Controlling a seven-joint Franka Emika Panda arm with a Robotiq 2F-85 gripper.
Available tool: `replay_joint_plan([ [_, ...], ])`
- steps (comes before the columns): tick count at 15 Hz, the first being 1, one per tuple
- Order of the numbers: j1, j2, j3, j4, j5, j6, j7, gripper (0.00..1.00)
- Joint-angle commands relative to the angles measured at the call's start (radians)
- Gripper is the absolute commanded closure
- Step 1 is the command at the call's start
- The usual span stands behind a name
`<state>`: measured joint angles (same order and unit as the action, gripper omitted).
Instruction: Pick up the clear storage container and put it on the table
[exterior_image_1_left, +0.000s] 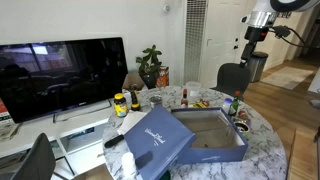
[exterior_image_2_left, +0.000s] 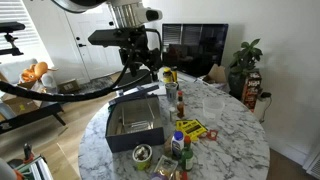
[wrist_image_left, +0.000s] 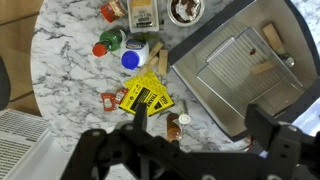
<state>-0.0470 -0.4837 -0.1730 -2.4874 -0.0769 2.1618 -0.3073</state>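
Container (wrist_image_left: 245, 75) in blue box (wrist_image_left: 205, 45), well below hand (wrist_image_left: 198, 118).

place: home living room | cues: TV (exterior_image_1_left: 62, 75), houseplant (exterior_image_2_left: 244, 62), round marble table (exterior_image_2_left: 225, 135), wood floor (exterior_image_1_left: 295, 110)

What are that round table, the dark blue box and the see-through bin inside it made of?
Table: looks like polished marble or a marble-look laminate, white with grey veins. Blue box: probably matte cardboard, judging by its thin flat walls. Clear bin: likely thin plastic, colourless and see-through, with a ribbed floor.
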Motion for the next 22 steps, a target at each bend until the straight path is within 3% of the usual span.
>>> replay_joint_plan([
  [1, -0.006, 0.001, 0.005, 0.002, 0.003, -0.003, -0.002, 0.0],
  [11, -0.006, 0.003, 0.006, 0.002, 0.003, -0.003, -0.002, 0.0],
  [16, -0.02, 0.137, 0.044, -0.025, 0.09, 0.136, 0.278, 0.0],
  [19, -0.017, 0.226, 0.066, -0.045, 0.145, 0.163, 0.403, 0.0],
  [22, 0.012, 0.287, 0.073, -0.072, 0.255, 0.096, 0.395, 0.0],
])
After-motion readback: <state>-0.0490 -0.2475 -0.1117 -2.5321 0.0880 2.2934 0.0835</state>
